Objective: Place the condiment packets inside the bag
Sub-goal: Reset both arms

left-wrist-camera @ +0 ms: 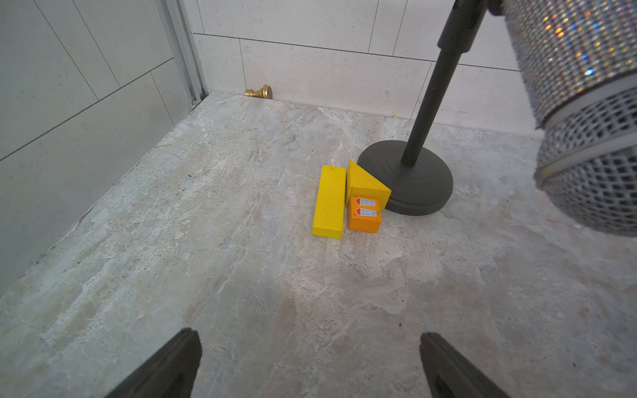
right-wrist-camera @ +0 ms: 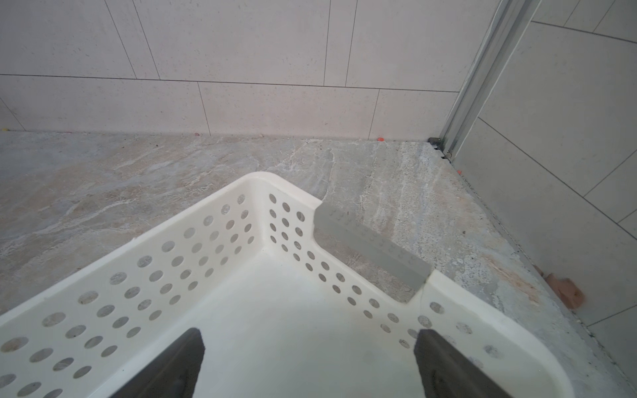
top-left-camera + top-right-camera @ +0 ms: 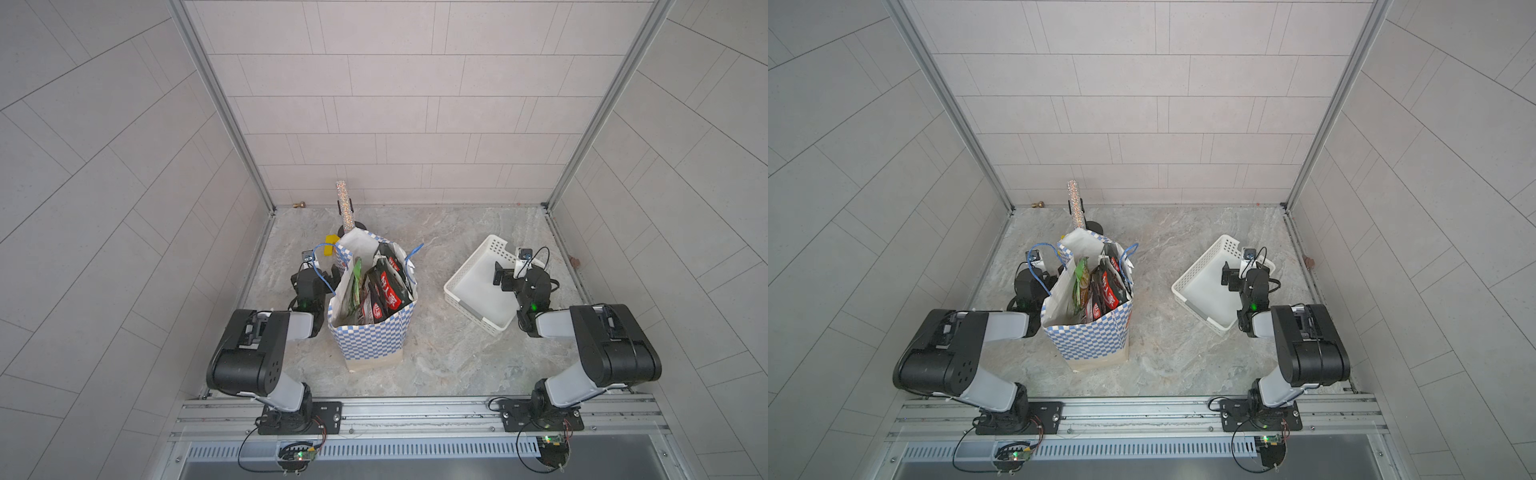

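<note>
Both the left arm (image 3: 249, 353) and right arm (image 3: 615, 345) show black housings, white links, green lights, black cables.

Glittery microphone (image 1: 568, 69) on black stand (image 1: 413, 186). Yellow wedge (image 1: 362, 184) against its base, beside a long yellow block (image 1: 329, 201) and an orange block (image 1: 365, 215). Gold knob (image 1: 260, 92) at back wall. White perforated basket (image 3: 468, 261) well apart.

I find the packets (image 3: 384, 291) standing in the bag (image 3: 370, 340), left of centre on the table (image 3: 449, 353). My left gripper (image 1: 309, 336) sits just left of the bag. Behind the bag, blocks (image 1: 329, 203) touch a mic stand (image 1: 406, 186). The basket (image 3: 467, 264) lies well to the right, under my right gripper (image 2: 309, 332).
</note>
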Available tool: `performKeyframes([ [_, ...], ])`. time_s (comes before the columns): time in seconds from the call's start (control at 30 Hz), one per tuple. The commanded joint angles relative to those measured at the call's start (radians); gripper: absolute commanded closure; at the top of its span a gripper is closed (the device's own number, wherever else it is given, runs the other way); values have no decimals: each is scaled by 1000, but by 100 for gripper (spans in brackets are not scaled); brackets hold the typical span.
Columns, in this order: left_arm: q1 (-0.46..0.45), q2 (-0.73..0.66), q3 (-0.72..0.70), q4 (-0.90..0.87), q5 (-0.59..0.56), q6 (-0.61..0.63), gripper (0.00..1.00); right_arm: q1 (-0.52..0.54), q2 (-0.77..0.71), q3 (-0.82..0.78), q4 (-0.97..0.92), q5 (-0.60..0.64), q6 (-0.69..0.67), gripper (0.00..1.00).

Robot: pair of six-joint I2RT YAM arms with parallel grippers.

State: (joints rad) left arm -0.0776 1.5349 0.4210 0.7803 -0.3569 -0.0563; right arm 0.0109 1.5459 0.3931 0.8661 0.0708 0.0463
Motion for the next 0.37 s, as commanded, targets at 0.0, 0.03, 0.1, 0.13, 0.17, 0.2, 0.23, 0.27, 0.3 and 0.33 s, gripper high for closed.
performKeyframes([
  [0.0, 1, -1, 10, -18, -7, -9, 0, -4, -2, 4, -27, 14, 21, 0],
  [0.03, 1, -1, 11, -18, -8, -8, 0, -4, 0, 2, -13, 14, 21, 0],
  [0.1, 2, 5, 18, -24, -7, -10, 0, -3, -7, 8, -36, 14, 20, 0],
  [0.13, 4, 9, 24, -31, -6, -12, 0, -3, -6, 8, -36, 15, 22, 0],
  [0.17, 10, 14, 30, -40, 1, -14, 0, -3, -2, 5, -24, 14, 21, 0],
  [0.2, 13, 17, 31, -44, 5, -17, 0, -3, -3, 6, -25, 16, 22, 0],
  [0.23, 13, 17, 32, -45, 7, -17, 0, -3, -5, 9, -36, 18, 25, 0],
  [0.27, 14, 15, 30, -42, 6, -17, 0, -7, -5, 11, -38, 16, 27, 0],
  [0.3, 12, 10, 21, -36, 8, -14, 0, -9, -4, 9, -34, 16, 28, 0],
  [0.33, 8, 0, 15, -26, 8, -11, 0, -9, -4, 9, -34, 16, 28, 0],
])
